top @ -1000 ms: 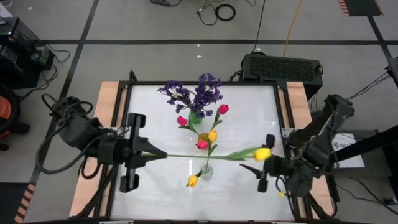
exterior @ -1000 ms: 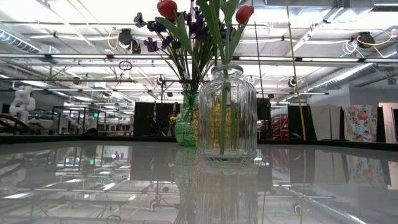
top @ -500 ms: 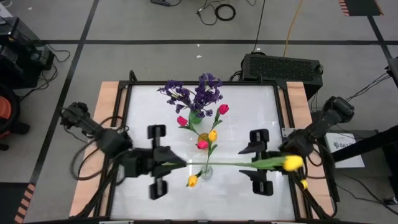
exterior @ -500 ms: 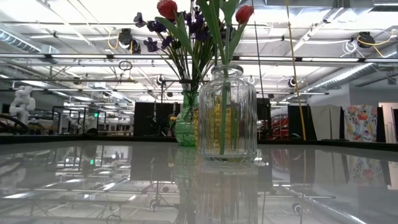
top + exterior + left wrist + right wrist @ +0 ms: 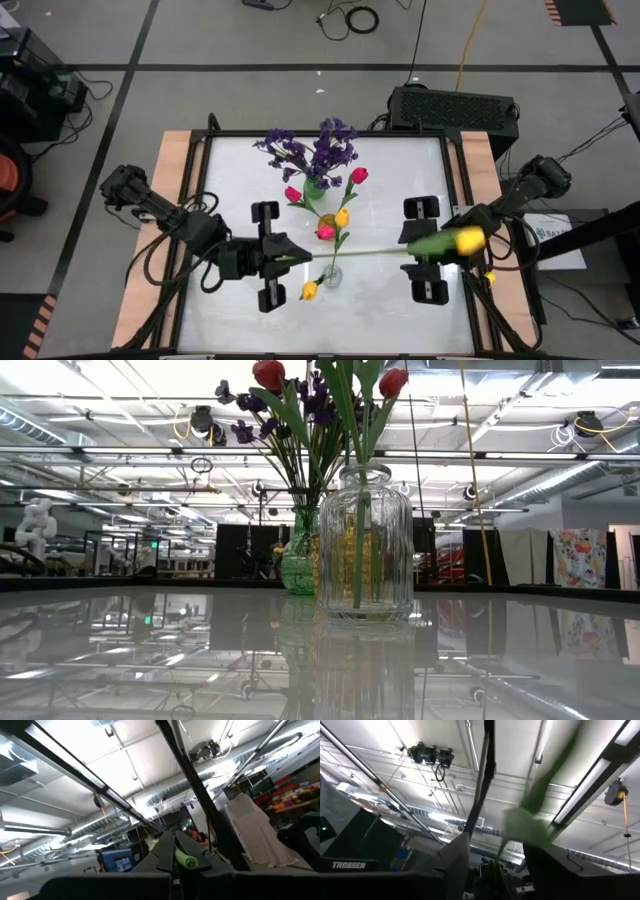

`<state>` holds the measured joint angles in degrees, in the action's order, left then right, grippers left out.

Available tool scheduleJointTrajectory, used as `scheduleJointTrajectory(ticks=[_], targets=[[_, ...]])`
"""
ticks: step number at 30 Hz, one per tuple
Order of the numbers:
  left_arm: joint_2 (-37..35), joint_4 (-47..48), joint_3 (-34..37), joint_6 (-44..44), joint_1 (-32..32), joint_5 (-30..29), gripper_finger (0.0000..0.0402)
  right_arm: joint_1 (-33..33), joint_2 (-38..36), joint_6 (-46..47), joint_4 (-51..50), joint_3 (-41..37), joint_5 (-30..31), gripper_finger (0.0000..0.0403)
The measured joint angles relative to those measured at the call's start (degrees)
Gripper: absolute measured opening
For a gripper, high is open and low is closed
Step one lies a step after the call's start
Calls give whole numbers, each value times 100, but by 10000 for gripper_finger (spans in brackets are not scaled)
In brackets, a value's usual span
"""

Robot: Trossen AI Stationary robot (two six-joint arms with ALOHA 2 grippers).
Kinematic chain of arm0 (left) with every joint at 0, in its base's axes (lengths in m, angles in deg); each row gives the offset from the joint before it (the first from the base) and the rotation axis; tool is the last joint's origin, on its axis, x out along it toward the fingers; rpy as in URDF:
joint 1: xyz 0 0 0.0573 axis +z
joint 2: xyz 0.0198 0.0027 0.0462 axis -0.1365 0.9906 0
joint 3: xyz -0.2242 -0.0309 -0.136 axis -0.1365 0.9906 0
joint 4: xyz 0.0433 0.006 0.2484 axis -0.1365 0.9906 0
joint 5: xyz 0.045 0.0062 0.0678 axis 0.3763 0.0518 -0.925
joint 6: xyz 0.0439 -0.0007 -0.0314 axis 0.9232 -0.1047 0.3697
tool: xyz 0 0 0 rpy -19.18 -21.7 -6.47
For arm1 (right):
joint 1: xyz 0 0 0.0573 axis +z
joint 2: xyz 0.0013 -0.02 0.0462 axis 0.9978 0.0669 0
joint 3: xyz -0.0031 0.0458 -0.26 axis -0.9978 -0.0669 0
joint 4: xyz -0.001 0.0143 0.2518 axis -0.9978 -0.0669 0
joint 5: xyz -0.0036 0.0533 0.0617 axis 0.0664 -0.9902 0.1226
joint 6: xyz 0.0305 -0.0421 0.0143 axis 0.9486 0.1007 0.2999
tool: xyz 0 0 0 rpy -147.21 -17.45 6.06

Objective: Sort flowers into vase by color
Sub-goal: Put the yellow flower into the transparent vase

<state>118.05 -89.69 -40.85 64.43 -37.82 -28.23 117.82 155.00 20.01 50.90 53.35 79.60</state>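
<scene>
My left gripper is clamped on the cut end of a yellow tulip, whose stem runs level across the table toward three o'clock. My right gripper sits around the leafy part near the bloom; from above I cannot tell whether those fingers pinch it or stand off it. My left wrist view shows only the green stem tip caught between my fingers, with ceiling behind. My right wrist view shows a blurred green stem passing between its fingers. Just this side of the stem, at the middle, stands the clear vase with yellow tulips and a pink one. The low view alone shows its ribbed glass, and neither gripper. Toward twelve o'clock is the green vase with purple sprigs.
</scene>
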Motion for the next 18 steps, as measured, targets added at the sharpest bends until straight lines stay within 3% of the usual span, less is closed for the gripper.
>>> scheduleJointTrajectory(ticks=[7, 18], targets=[[0, -587, 394, -50, 159, 383, 6, -31, 0, 44, 41, 0, -163, 139], [416, -1237, 575, -195, 495, 510, 6, -271, 2, 230, 113, 0, -332, 132]])
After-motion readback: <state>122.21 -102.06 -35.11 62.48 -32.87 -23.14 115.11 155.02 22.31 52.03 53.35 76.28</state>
